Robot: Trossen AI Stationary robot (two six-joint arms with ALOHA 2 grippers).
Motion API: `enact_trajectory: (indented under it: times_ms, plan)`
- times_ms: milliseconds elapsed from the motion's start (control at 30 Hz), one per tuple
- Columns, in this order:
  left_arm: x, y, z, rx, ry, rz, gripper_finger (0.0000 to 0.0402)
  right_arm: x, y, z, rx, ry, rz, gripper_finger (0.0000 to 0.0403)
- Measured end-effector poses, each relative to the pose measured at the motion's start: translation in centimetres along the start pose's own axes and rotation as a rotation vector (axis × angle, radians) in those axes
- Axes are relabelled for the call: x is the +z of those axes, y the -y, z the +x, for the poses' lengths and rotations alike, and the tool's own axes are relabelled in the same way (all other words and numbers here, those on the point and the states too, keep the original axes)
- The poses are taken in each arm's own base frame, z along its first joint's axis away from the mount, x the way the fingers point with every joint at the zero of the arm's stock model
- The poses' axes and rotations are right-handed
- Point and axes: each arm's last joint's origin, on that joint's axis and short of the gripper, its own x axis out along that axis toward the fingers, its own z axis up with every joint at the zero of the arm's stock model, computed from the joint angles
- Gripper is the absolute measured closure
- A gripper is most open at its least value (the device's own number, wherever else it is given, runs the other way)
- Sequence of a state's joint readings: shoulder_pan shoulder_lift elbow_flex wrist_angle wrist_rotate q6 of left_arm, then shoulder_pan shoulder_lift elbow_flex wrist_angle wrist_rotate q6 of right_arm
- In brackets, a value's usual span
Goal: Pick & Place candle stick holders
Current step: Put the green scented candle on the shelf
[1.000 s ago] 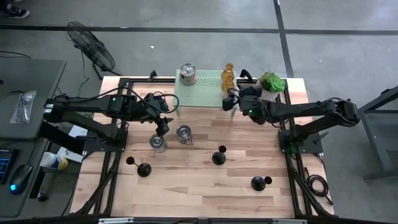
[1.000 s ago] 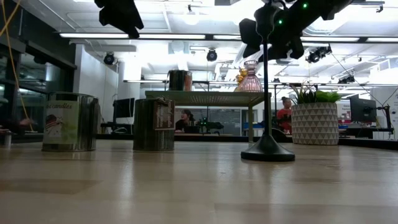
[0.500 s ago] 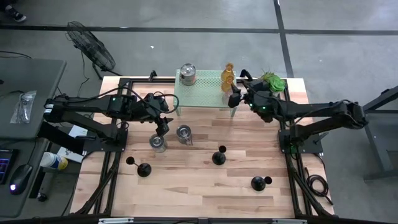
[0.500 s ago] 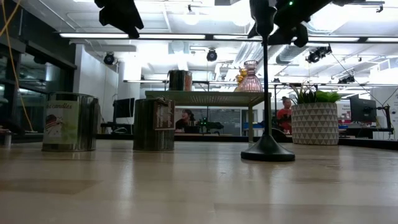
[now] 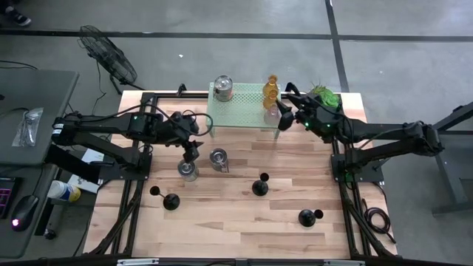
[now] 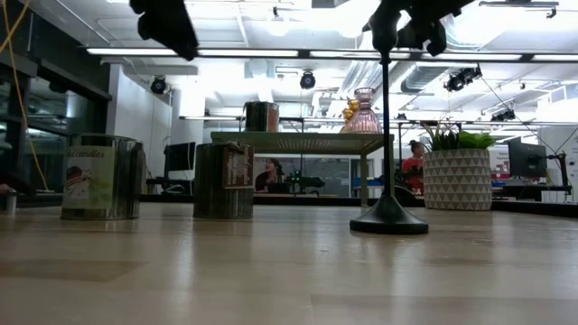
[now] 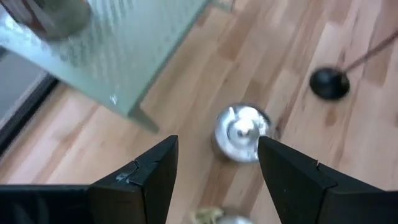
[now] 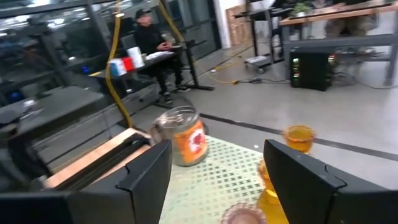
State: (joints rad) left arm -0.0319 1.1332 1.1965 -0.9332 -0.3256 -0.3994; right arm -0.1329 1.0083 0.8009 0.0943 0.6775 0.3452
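Workshop behind wooden table (image 5: 236, 214); left claw (image 5: 191, 150) and right claw (image 5: 284, 112) both spread.

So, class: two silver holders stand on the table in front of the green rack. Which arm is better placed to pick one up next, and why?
Probably the left. The left gripper hovers open directly above the silver holders, while the right gripper is away at the green rack.

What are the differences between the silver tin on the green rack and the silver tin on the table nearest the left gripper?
The tin on the rack stands raised on the pale green rack at the table's far edge; the tin on the table stands on the wood, just beside the left gripper. The rack tin has an orange label in the right wrist view; the table tin's label looks pale. Both are upright, shiny metal cylinders.
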Motion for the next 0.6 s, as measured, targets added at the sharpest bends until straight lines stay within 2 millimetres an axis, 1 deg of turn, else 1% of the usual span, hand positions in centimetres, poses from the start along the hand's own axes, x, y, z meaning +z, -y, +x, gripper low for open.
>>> enact_trajectory:
  times_ms: [133,367,467,600]
  plan:
    - [-0.7,-0.2,0.0,0.002,-0.083,0.021,0.0185,0.2,0.0,-0.2,0.03,-0.001,0.005,0.0156]
    - [-1.5,-0.3,-0.1,-0.036,-0.185,0.0,0.018,0.3,0.0,-0.3,0.034,0.001,0.007,0.0156]
    - [-1.7,-0.2,0.1,-0.05,-0.224,-0.002,0.0154,0.2,0.1,-0.3,0.032,-0.007,0.001,0.0156]
    - [-1.9,0.0,0.6,-0.055,-0.273,-0.007,0.009,0.2,0.1,-0.3,0.031,-0.012,-0.007,0.0156]
